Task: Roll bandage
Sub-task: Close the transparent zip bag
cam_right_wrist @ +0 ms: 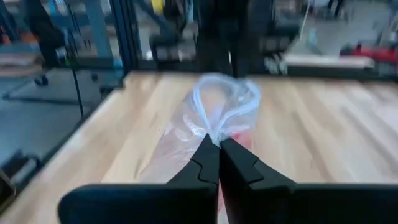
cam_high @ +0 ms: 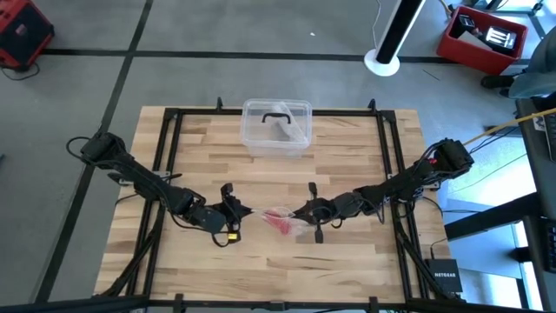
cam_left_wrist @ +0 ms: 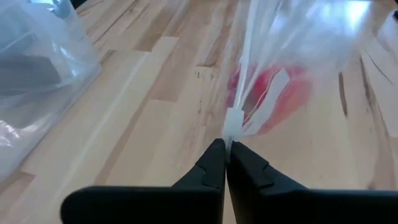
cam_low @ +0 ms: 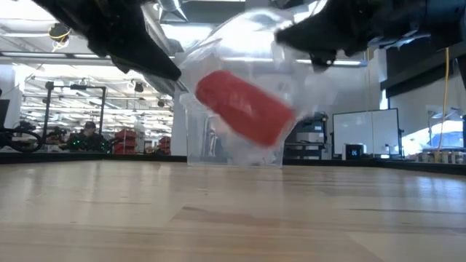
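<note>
The bandage is a small red roll point(cam_low: 244, 105) inside a clear plastic bag point(cam_low: 298, 94). The bag hangs between my two grippers above the wooden table point(cam_high: 347, 165), near its front middle. The roll lies tilted in the bag and also shows in the high view point(cam_high: 280, 221) and the left wrist view point(cam_left_wrist: 273, 99). My left gripper point(cam_high: 246, 211) is shut on the bag's left side. My right gripper point(cam_high: 296, 214) is shut on its right side. In the low view the left gripper point(cam_low: 171, 73) and the right gripper point(cam_low: 291, 33) stand above the roll. My left gripper pinches the bag's white edge strip point(cam_left_wrist: 233, 124) between its two fingertips, coming from the table's left. The plastic runs taut away from the fingers, and the roll hangs in it off the table. My right gripper pinches a bunched gather of the clear plastic point(cam_right_wrist: 214, 132) between its fingertips, coming from the table's right. The bag's puffed loop point(cam_right_wrist: 227, 93) stands beyond the fingers, and red shows just beside them point(cam_right_wrist: 245, 138).
A clear plastic box with a black handle point(cam_high: 276, 127) stands at the table's far middle, behind the bag, and shows in the left wrist view point(cam_left_wrist: 37, 68). Black frame rails point(cam_high: 169, 139) run along the table's sides. Bare wood lies in front of and beside the grippers.
</note>
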`<state>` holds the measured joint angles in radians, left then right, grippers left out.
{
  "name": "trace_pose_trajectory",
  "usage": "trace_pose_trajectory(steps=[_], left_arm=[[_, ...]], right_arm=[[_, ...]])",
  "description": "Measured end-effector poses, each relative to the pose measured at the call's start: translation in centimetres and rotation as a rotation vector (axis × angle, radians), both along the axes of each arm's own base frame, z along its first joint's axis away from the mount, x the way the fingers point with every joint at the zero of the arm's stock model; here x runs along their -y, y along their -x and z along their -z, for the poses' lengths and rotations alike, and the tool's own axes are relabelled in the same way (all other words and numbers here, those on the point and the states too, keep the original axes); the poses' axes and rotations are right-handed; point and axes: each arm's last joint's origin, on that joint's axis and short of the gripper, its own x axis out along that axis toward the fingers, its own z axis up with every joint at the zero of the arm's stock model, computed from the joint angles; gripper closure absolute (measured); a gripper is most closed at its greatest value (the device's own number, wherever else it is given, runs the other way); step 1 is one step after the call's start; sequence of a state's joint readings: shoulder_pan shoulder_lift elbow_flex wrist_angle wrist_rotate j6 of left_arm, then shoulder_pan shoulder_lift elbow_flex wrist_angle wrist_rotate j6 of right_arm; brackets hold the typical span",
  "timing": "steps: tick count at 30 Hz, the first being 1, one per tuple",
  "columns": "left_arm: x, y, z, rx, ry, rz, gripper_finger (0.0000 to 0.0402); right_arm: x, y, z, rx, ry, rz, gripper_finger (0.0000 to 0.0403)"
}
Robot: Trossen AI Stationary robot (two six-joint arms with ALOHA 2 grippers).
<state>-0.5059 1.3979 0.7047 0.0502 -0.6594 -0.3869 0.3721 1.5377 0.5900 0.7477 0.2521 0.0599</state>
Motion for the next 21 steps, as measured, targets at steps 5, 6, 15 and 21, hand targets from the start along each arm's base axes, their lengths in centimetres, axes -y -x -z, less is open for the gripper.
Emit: trace_pose_trajectory(steps=[5, 6, 15, 21], left_arm=[[0.7, 0.8, -1.6, -0.063, 0.035, -0.018, 0.0401], [0.8, 1.0, -1.7, -0.078, 0.04, -0.019, 0.0401], [1.4, 0.4, -4.3, -0.034, 0.086, -0.019, 0.0401], [1.1, 0.0, -4.5, -0.022, 0.084, -0.026, 0.0401]], right_arm=[[1.0, 1.6, -0.9, -0.193, 0.047, 0.069, 0.0347], [1.2, 2.1, -1.2, -0.235, 0.067, 0.086, 0.0333], [1.2, 2.4, -9.4, -0.149, 0.106, 0.034, 0.0254], [0.5, -2.2, -10.1, 0.034, 0.166, -0.105, 0.0255]])
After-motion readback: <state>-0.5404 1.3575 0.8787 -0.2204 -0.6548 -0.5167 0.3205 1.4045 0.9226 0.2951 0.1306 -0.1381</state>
